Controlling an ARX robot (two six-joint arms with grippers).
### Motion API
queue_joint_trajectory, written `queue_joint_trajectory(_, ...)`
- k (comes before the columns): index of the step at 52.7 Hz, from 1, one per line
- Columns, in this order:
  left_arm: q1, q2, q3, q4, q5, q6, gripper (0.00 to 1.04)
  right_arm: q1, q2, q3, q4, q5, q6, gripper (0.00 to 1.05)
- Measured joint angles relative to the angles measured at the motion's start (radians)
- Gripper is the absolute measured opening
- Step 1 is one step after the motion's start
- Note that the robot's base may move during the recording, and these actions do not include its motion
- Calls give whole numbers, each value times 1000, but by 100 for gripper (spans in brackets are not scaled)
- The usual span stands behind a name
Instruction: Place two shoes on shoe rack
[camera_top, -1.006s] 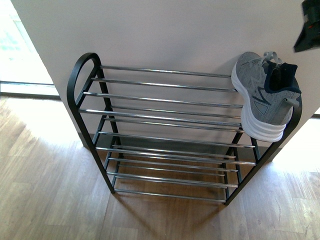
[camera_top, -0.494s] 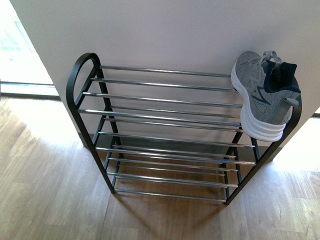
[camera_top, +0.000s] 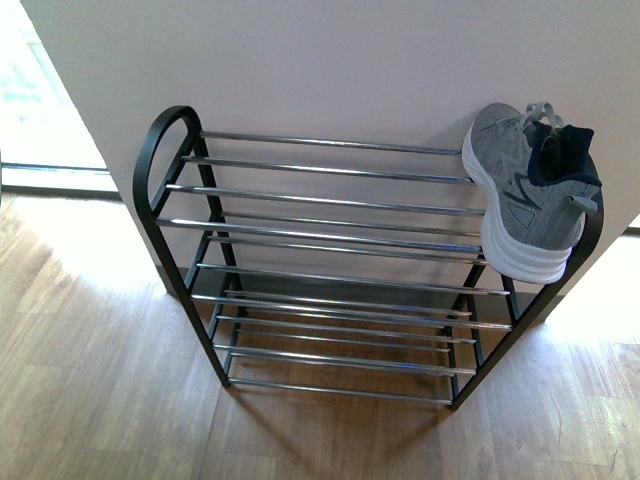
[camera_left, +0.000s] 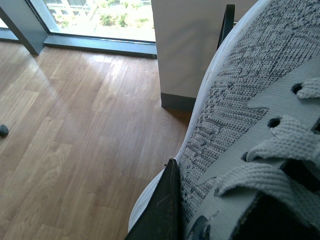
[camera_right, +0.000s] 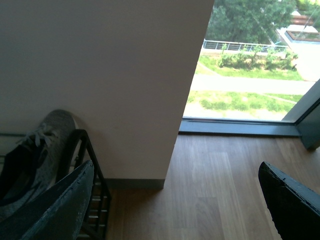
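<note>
At the upper right of the front view, the first sneaker (camera_top: 525, 200) rests on the top tier of the shoe rack (camera_top: 320, 236), against the right arched end. Its toe points toward the white wall (camera_top: 320, 60). Its heel sits over the front bars, nearest the camera. The white sole shows along the side turned toward the middle of the rack and around the heel. The rack occupies the centre of the frame, standing on the wood floor (camera_top: 100, 380) with its back to the wall.

Left wrist view: the second sneaker (camera_left: 240, 100) fills most of the picture, close to the camera and above the wood floor. Its grey laces (camera_left: 290, 137) and knit upper are visible. The left end effector (camera_left: 215, 200) is clamped on this sneaker. One dark finger (camera_left: 167, 210) presses against the knit side next to the sole. The opposite finger is probably the dark mass beside the laces, but it cannot be told apart from the navy lining.

Right wrist view: the right end effector (camera_right: 175, 172) has its two dark fingers (camera_right: 60, 205) spread wide, and the floor shows between them. The first sneaker (camera_right: 40, 145) and the arched end of the rack (camera_right: 82, 150) lie just beside one finger. A window (camera_right: 250, 75) adjoins the wall.
</note>
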Motion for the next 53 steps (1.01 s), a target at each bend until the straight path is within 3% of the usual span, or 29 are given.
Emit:
queue_joint_trajectory(18,0,0,0,0,0,0,2,-48,-108,-132,63,-65,101,95)
queue_joint_trajectory(23,0,0,0,0,-1,0,2,-36,-145,-248,335,-284,200,80)
queue_joint_trajectory(27,0,0,0,0,-1,0,2,11,-216,-334,414,-289,229,69)
queue_joint_trajectory(47,0,0,0,0,2,0,2,350,-589,-643,349,34,267,3)
queue_joint_trajectory(53,0,0,0,0,-1,0,2,421,-651,-677,327,104,269,2)
